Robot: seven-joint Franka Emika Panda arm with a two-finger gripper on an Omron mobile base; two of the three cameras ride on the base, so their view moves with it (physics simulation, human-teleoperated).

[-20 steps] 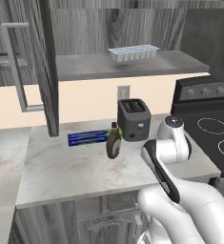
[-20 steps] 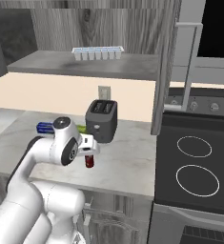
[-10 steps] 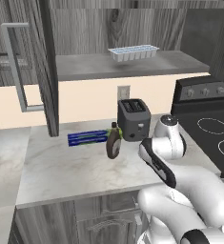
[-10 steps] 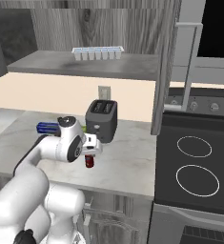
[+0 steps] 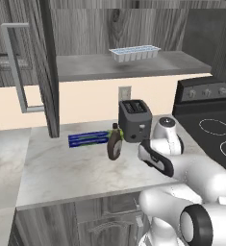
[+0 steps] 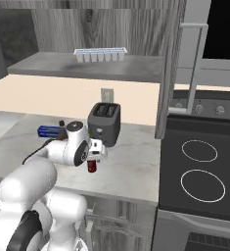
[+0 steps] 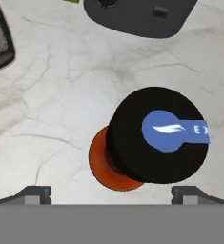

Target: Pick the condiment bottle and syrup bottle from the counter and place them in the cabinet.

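The gripper (image 7: 111, 193) hangs above and off to one side of the condiment bottle (image 7: 147, 143), its two dark fingertips (image 7: 35, 194) spread fully apart, the black cap not between them but beyond them, toward the right one; nothing is held. The red bottle stands upright on the counter (image 5: 61, 173), just in front of the dark toaster (image 6: 104, 124). In the right base view its red body (image 6: 92, 166) shows below the white hand. The syrup bottle (image 5: 115, 143) stands to the left of the toaster, beside a blue packet (image 5: 88, 139). Above, the cabinet (image 5: 133, 67) is open, an ice cube tray (image 5: 133, 52) on its shelf.
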